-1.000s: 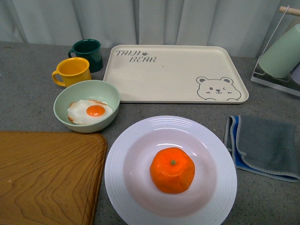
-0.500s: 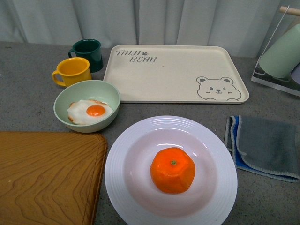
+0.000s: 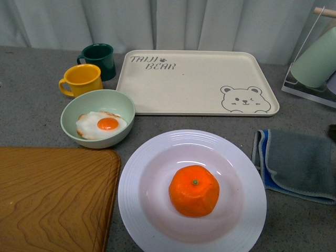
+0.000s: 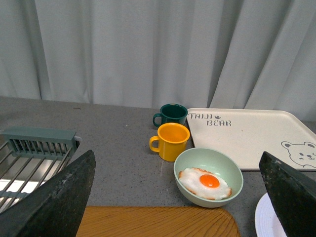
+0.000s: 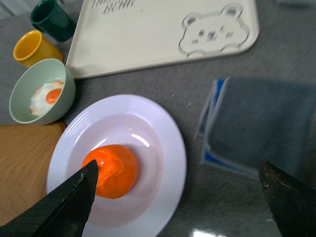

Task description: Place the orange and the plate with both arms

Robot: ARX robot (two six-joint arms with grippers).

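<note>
The orange sits in the middle of the white ribbed plate, which rests on the grey counter at the front. Both also show in the right wrist view, the orange on the plate. My right gripper is open and empty, above the counter near the right edge of a cloth. My left gripper is open and empty, high above the wooden board; the plate's edge shows there. Neither arm's fingers show clearly in the front view.
A pale green bowl with a fried egg, a yellow mug and a dark green mug stand left. A beige bear tray lies behind. A wooden board is front left, a grey-blue cloth right, a rack far right.
The front view has shifted very slightly. A small dark shape has appeared at its right edge above the cloth. The orange and plate have not moved.
</note>
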